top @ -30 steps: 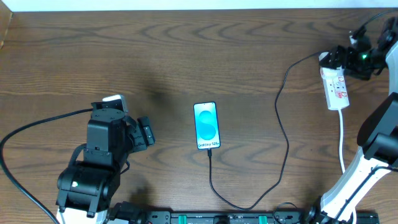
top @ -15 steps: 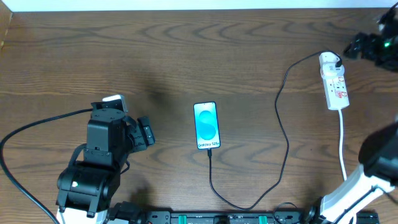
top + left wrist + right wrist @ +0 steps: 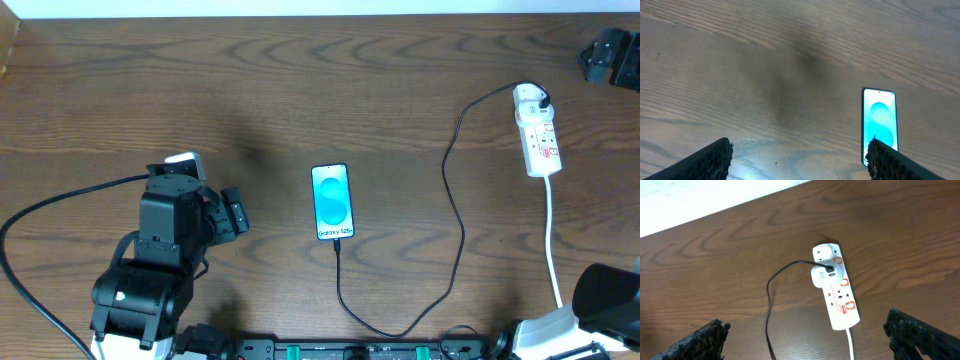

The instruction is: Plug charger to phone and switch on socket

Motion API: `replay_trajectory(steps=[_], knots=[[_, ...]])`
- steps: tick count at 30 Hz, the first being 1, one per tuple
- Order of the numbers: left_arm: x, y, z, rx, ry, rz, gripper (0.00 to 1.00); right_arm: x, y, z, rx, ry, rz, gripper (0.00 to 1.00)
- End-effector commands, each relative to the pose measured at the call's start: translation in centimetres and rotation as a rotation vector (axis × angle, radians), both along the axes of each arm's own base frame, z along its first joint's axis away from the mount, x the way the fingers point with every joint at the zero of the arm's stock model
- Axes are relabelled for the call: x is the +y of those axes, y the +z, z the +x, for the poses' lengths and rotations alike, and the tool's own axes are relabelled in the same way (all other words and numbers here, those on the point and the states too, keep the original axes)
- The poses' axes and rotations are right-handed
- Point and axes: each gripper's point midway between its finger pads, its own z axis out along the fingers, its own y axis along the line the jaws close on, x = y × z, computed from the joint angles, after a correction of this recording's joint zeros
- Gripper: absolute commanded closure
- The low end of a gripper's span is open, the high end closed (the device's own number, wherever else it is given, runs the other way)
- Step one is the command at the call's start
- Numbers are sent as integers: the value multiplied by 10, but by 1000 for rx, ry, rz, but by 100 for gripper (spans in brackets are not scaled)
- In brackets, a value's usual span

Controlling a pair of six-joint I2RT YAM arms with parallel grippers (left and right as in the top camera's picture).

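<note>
The phone (image 3: pixel 332 203) lies screen up at the table's middle, its light-blue display lit. The charger (image 3: pixel 458 215), a thin black cable, runs from the phone's near end, loops along the front edge and climbs to the socket (image 3: pixel 538 132) at the far right. There its end sits in a white adapter (image 3: pixel 821 275) on the strip. My left gripper (image 3: pixel 234 213) stands open left of the phone, holding nothing. In the right wrist view my right gripper (image 3: pixel 807 344) is open, raised above and apart from the socket.
The socket's white cord (image 3: pixel 552 235) runs down the right side toward the front edge. The left arm's thick black cable (image 3: pixel 50 210) curves over the table's left part. A black rail (image 3: pixel 360 350) lines the front edge.
My right arm has pulled back from the socket's far end, up and to the right, leaving the strip uncovered. The left arm, phone and charger have not moved.
</note>
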Motion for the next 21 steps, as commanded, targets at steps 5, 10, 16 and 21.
replay_trajectory(steps=[5,10,16,21], knots=[[3,1,0,-4,3,21,14,2,2,1,-6,-3,16,1],[3,1,0,-4,3,21,14,2,2,1,-6,-3,16,1],[3,1,0,-4,3,21,14,2,2,1,-6,-3,16,1],[4,0,-7,-21,2,17,14,2,2,1,-6,-3,16,1]])
